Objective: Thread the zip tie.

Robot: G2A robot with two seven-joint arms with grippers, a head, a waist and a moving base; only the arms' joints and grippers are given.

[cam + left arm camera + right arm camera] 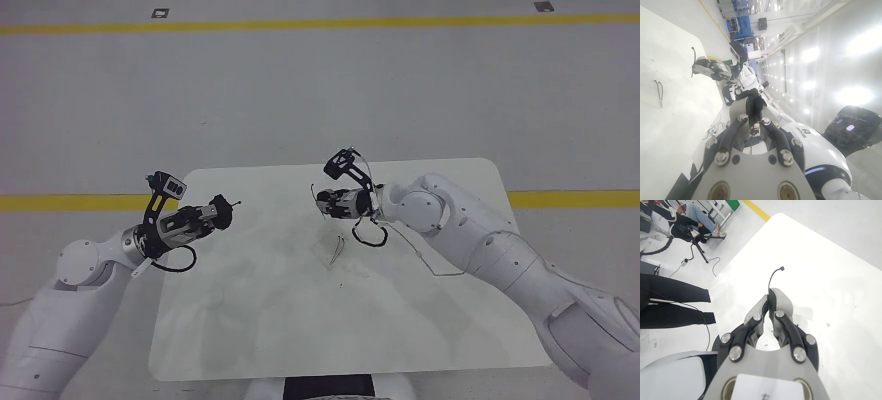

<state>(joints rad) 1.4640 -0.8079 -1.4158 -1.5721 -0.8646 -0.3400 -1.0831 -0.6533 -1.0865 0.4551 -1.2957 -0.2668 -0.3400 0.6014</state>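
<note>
The right hand (769, 297) is pinching the black zip tie (771, 275) between closed fingers, and the strap is sticking out past the fingertips and curving over to its square head, above the white bench (260, 320) toward its far side. The left hand (754, 103) is hanging well apart over the bench's left side with its fingers pressed together (whether anything is caught between them is unclear). Two more ties (660, 91) are lying flat on the bench, between the arms
</note>
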